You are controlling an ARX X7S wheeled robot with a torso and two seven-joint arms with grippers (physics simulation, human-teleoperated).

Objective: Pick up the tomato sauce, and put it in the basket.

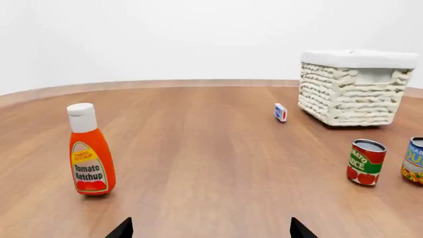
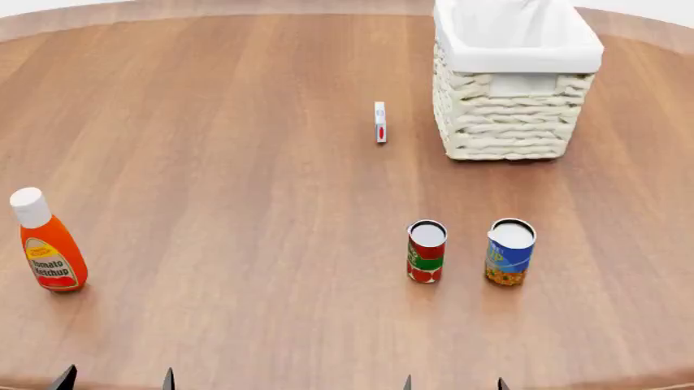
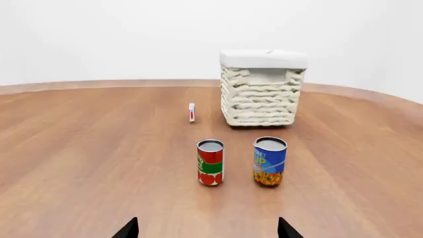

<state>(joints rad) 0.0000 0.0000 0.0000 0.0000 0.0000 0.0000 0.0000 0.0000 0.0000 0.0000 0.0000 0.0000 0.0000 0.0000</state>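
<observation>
The tomato sauce can [image 2: 427,251], silver lid and red-and-green label, stands upright on the wooden table; it also shows in the right wrist view [image 3: 210,162] and the left wrist view [image 1: 365,162]. The cream wicker basket [image 2: 509,114] with a white liner stands at the back right, also in the right wrist view [image 3: 261,96] and left wrist view [image 1: 350,94]. My right gripper [image 2: 453,383] is open and empty at the near edge, in front of the can. My left gripper [image 2: 114,379] is open and empty at the near left.
A blue-and-yellow can [image 2: 509,251] stands just right of the tomato sauce. An orange ketchup bottle [image 2: 47,241] stands at the left. A small white-and-red box [image 2: 379,122] stands left of the basket. The table's far edge [image 2: 217,8] curves behind.
</observation>
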